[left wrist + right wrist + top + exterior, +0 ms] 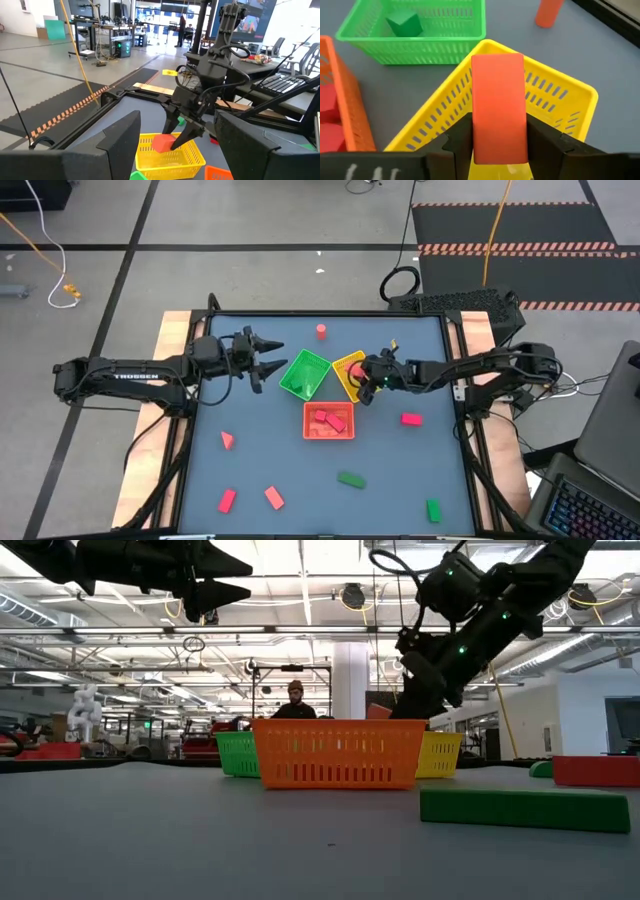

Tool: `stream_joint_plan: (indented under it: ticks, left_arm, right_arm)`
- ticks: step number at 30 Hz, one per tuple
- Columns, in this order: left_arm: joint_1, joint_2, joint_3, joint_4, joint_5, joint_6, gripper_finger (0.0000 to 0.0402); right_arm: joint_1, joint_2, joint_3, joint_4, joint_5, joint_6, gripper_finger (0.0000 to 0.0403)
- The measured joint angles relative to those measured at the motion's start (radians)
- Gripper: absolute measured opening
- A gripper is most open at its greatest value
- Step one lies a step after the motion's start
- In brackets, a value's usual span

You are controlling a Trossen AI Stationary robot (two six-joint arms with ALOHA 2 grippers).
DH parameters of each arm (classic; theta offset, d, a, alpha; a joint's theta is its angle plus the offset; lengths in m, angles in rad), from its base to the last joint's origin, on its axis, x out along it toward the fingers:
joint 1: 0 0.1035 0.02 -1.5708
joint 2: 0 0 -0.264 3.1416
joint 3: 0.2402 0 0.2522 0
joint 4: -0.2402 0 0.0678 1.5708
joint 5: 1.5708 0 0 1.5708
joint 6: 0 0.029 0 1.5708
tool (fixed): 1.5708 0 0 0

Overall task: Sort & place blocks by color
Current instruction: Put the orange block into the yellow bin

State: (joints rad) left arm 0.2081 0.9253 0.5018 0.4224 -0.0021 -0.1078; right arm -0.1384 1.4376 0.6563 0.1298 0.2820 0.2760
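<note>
Salmon block (pixel 498 107) pinched upright between right gripper (pixel 498 150) fingers, hanging just over yellow tray (pixel 570 107), above its rim. Green tray (pixel 415 37) beside it holds one green block (pixel 403 23). Left gripper (pixel 268 358) idle, fingers spread, empty, near green tray's far side.

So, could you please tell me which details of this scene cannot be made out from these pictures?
- Yellow tray floor: the right wrist view has the salmon block held in the right end effector in front of it.
- Orange tray contents: the low view sees only its mesh wall.
- Green tray contents: too small in the high view; the right wrist view shows one green block.
- Left end effector: open, holding nothing, near the green tray.
</note>
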Motion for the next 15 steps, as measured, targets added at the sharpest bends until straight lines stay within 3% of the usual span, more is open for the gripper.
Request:
stream_joint_plan:
  ticks: [6,15]
  left_arm:
    - [0.0,0.0,0.0,-0.001,0.0,0.0,0.0253]
    - [0.0,0.0,0.0,-0.001,0.0,-0.017,0.0253]
  right_arm:
    - [0.0,0.005,0.0,0.002,0.0,0.0,0.0137]
    - [0.0,0.005,0.0,0.002,0.0,0.0,0.0157]
